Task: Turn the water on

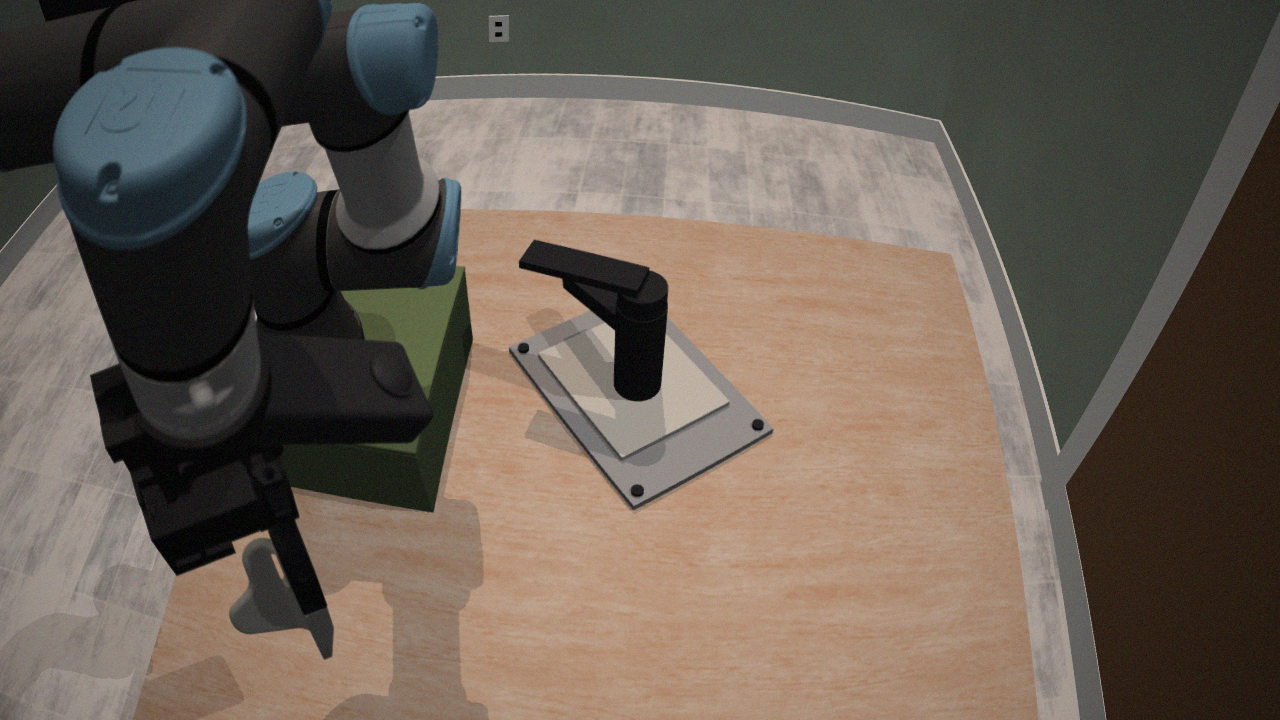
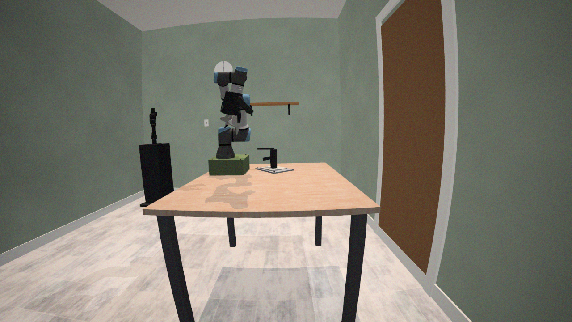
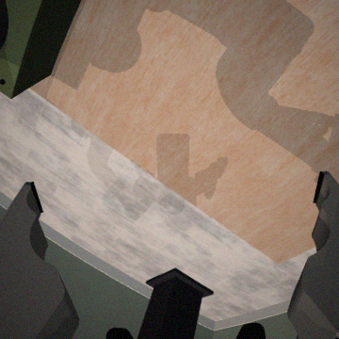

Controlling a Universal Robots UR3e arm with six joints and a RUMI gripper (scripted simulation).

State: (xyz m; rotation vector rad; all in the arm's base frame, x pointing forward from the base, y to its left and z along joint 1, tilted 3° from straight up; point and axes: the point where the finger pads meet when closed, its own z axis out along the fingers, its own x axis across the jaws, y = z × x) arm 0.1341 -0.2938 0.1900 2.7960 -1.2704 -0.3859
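Note:
A black tap (image 1: 640, 335) stands on a grey plate (image 1: 640, 407) on the wooden table. Its flat lever (image 1: 583, 265) lies about level, pointing left toward the arm's base. It also shows small in the exterior view (image 2: 271, 157). My gripper (image 1: 281, 608) is open and empty, high above the table's left front part, far from the tap. It hangs in front of the arm in the exterior view (image 2: 236, 120). The wrist view shows both fingers wide apart over the table edge and floor; the tap is not in it.
The arm stands on a green block (image 1: 402, 394) left of the tap. A black stand (image 2: 154, 172) is on the floor beside the table. A wall shelf (image 2: 274, 103) hangs behind the arm.

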